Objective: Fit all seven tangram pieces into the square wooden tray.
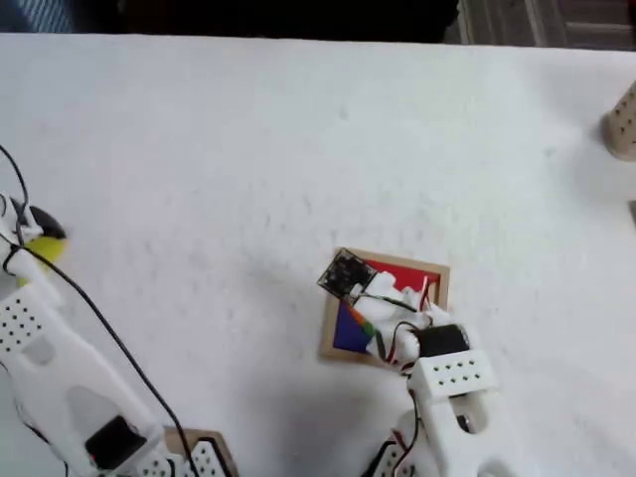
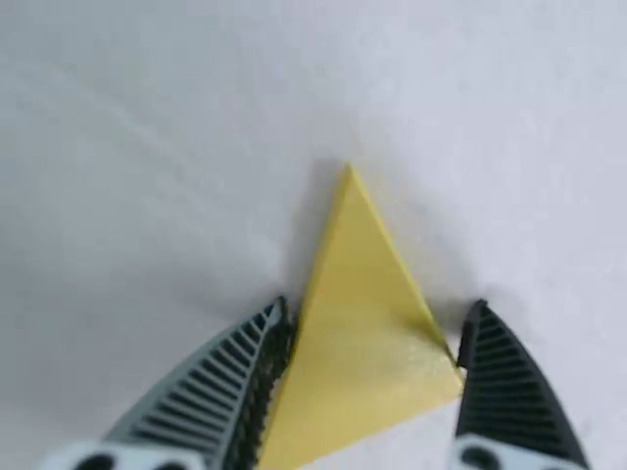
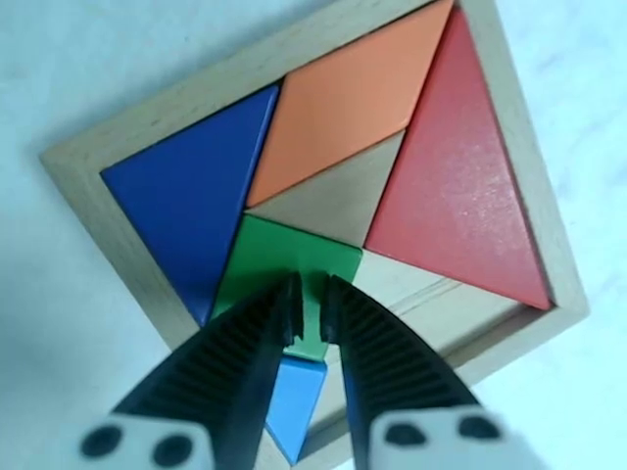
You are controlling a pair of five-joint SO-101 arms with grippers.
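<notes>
The square wooden tray (image 3: 147,132) lies under my right gripper (image 3: 309,294) and holds a dark blue triangle (image 3: 191,206), an orange parallelogram (image 3: 353,93), a red triangle (image 3: 460,196), a tan triangle (image 3: 333,201), a green square (image 3: 294,255) and a light blue triangle (image 3: 294,397). The right fingers are nearly together, their tips over the green square's edge. In the high view the tray (image 1: 333,338) sits right of centre. Far to the left, a yellow triangle (image 2: 362,333) sits between the fingers of my left gripper (image 2: 377,318), both touching its sides. It shows as a yellow spot (image 1: 45,245) at the table's left edge.
A strip of bare tray floor (image 3: 421,289) shows beside the red triangle. A perforated wooden post (image 1: 621,124) stands at the right edge, and a wooden block (image 1: 204,447) at the front by the left arm's base. White cloth covers the table (image 1: 248,149).
</notes>
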